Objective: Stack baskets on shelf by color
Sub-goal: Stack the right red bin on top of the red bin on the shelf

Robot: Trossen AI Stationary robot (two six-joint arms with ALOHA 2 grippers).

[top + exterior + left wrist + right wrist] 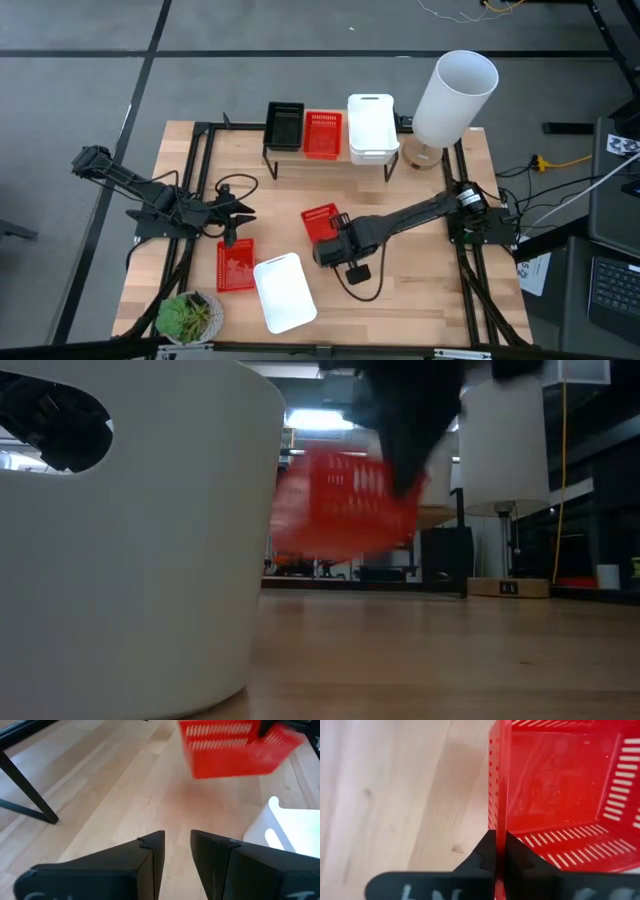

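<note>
I'm carrying a red basket [320, 222] mid-frame, right gripper [335, 237] pinching its wall. Next I'm judging it goes onto the shelf's [330, 157] red stack [322, 134]. Left gripper [232, 222] is hanging slightly open, empty.

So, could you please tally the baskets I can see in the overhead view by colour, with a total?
Red baskets: 3, on the shelf, held by the right gripper, and on the table
White baskets: 2 visible
Black baskets: 1
Total: 6

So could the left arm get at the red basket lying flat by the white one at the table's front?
Probably yes. The left gripper is empty, fingers slightly apart, just beside that red basket, with nothing between them. The right gripper is off holding another red basket mid-table.
</note>
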